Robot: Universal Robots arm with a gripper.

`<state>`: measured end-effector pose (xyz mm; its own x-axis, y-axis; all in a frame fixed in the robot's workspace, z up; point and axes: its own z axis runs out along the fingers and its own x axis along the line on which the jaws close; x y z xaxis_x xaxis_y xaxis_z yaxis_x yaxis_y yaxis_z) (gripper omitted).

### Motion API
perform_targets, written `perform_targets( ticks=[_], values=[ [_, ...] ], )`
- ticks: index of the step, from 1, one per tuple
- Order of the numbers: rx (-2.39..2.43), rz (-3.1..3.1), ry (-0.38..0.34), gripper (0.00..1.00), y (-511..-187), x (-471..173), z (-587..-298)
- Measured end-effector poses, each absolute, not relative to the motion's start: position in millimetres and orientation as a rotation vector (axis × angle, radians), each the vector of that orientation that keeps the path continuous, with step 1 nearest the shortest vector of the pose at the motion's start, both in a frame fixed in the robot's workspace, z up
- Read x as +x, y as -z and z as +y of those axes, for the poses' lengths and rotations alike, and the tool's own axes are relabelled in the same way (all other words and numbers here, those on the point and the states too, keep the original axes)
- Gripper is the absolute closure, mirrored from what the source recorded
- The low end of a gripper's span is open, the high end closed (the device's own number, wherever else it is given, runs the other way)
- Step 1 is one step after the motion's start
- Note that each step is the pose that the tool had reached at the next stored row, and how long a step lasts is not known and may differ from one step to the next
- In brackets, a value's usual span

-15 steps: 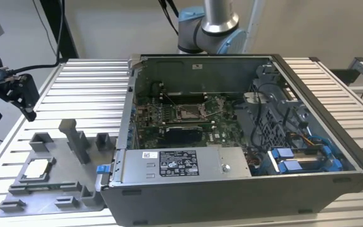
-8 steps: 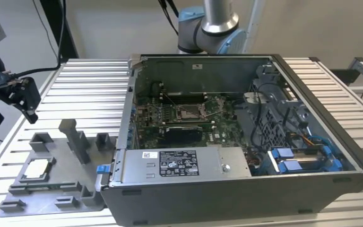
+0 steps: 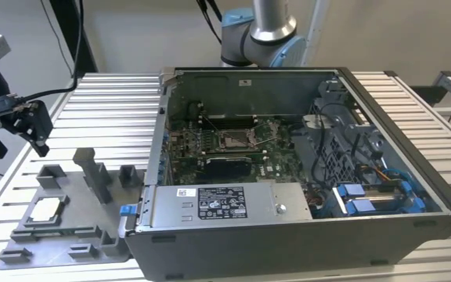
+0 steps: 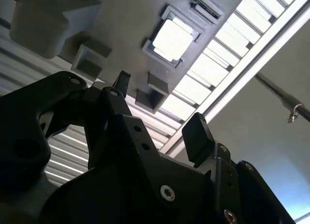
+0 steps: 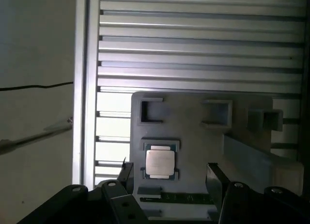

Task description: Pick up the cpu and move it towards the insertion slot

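Hand (image 5: 169, 171) above pale (seemingly silvery) cpu (image 5: 160, 162)

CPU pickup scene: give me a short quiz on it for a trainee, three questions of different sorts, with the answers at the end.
1. True or false: the cpu sits in the insertion slot.
2. Pick one. In the first wrist view the pincer is: A) shut on the cpu, B) open and holding nothing, C) shut on a cable.
3. Fill the gap: in the exterior view, the grey fixture that holds the cpu lies on the exterior view's ____ of the computer case.

Key: 1 false, the cpu lies in the grey fixture outside the case; 2 B; 3 left.
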<state>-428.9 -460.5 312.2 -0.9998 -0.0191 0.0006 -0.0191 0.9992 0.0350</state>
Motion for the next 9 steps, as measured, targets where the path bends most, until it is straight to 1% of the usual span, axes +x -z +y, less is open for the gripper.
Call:
perform_targets(
  ticks=[9],
  values=[
    [0.03,-3.14,0.055,0.0,-298,-429,-460]
  ],
)
